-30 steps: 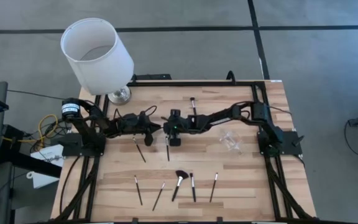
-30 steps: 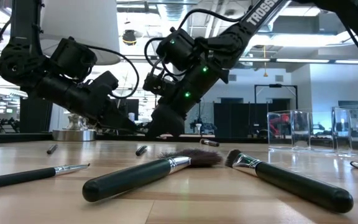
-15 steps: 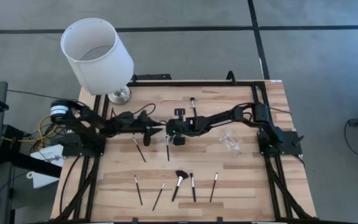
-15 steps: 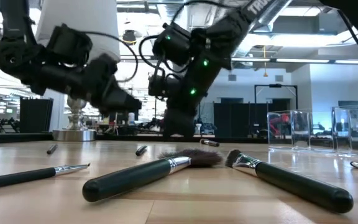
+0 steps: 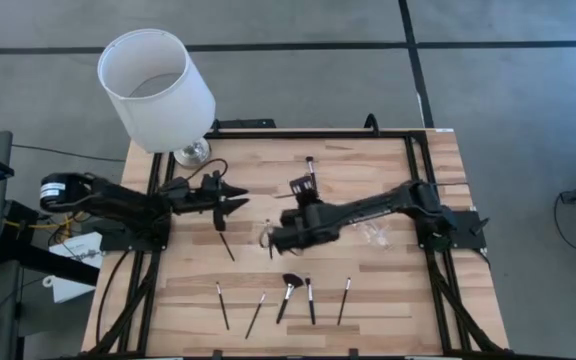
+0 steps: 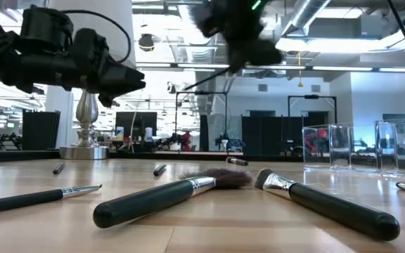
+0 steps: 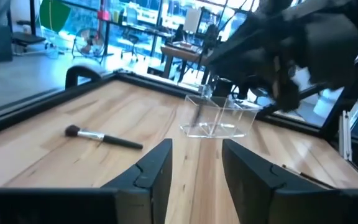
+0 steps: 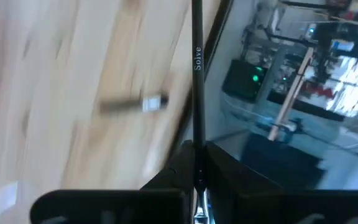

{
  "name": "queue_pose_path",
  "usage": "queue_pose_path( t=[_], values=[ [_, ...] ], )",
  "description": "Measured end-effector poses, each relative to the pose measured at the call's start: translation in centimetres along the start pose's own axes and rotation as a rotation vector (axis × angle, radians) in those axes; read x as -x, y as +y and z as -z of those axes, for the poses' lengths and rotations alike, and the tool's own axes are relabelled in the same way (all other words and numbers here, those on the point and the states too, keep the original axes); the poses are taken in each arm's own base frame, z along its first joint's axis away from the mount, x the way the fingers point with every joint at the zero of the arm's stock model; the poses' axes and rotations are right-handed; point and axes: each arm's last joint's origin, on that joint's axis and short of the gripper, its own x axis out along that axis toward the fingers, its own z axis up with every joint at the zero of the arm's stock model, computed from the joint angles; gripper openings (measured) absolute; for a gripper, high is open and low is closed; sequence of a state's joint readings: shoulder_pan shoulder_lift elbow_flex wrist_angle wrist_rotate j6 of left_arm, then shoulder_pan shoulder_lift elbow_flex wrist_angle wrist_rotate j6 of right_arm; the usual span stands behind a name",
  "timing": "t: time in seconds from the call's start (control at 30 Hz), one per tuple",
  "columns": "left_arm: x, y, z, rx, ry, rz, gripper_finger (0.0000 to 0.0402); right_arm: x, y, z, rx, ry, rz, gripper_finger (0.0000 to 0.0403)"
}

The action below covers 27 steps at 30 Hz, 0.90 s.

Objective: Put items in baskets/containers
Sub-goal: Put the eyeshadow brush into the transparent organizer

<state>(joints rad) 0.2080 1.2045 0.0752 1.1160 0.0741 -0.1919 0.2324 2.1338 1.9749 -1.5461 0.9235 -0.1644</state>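
Observation:
My right gripper [image 5: 310, 195] hangs above the middle of the table, shut on a slim black makeup brush [image 8: 196, 68]. My left gripper [image 5: 236, 195] stands open and empty to the left of it, its fingers [image 7: 157, 171] pointing toward the clear container [image 5: 372, 225] at the right. Several brushes lie flat along the near edge, among them one with a fluffy head [image 5: 288, 292]. Another brush [image 5: 225, 240] lies below the left gripper, and one [image 5: 309, 165] near the far edge. My right gripper pinches the brush's thin black handle [image 8: 197, 140] between its two fingers. The handle runs on past the fingertips, along the fingers. The brush is lifted clear of the table, and in the low view the handle [image 6: 202, 81] slants down from the gripper.
A big white lampshade [image 5: 156, 85] on a metal foot [image 5: 190, 152] stands at the far left corner. A black frame [image 5: 413, 150] runs round the table's far and side edges. Bare wood lies between the container and the near brushes.
My left gripper has opened and drawn back toward the table's left edge. My right gripper has moved to the right and up, turning as it went, and carries the brush with it. The brushes on the table lie where they were.

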Motion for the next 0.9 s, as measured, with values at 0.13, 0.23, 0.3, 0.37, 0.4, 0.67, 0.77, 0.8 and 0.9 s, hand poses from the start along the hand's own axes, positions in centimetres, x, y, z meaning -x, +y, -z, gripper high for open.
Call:
queue_pose_path(
  t=[0.13, 0.23, 0.3, 0.37, 0.4, 0.67, 0.77, 0.8, 0.9],
  values=[
    [0.2, 0.0, 0.1, 0.0, 0.002, -0.003, 0.0136, 3.3, -0.1, 1.5, 0.081, -0.083, -0.011, 0.001],
    [0.2, 0.1, 0.4, 0.001, 0.016, -0.006, 0.0136, 5.0, -0.6, 3.2, 0.127, -0.114, 0.042, 0.0007],
    [0.2, 0.1, 0.5, 0.004, 0.026, -0.008, 0.0136, 5.4, -1.1, 4.0, 0.057, -0.127, 0.047, 0.0012],
    [0.2, 0.1, 0.6, 0.006, 0.03, -0.009, 0.0136, 5.7, -2.0, 5.5, -0.025, -0.138, 0.047, 0.0013],
    [0.2, 0.1, 0.7, 0.006, 0.031, -0.008, 0.0136, 5.8, -2.4, 6.3, -0.052, -0.141, 0.043, 0.0012],
    [0.4, 0.2, 0.9, 0.011, 0.043, -0.011, 0.0136, 3.3, -2.7, 11.6, -0.106, -0.086, -0.113, 0.0008],
    [0.4, 0.2, 0.9, 0.011, 0.044, -0.011, 0.0136, 1.6, -1.4, 12.9, -0.117, -0.029, -0.194, 0.0009],
    [0.4, 0.2, 0.9, 0.011, 0.047, -0.012, 0.0136, 1.2, -1.0, 13.3, -0.12, -0.016, -0.229, 0.0008],
    [0.4, 0.2, 1.0, 0.012, 0.052, -0.013, 0.0136, 0.4, 0.7, 14.4, -0.075, 0.014, -0.316, 0.0007]
  ],
)
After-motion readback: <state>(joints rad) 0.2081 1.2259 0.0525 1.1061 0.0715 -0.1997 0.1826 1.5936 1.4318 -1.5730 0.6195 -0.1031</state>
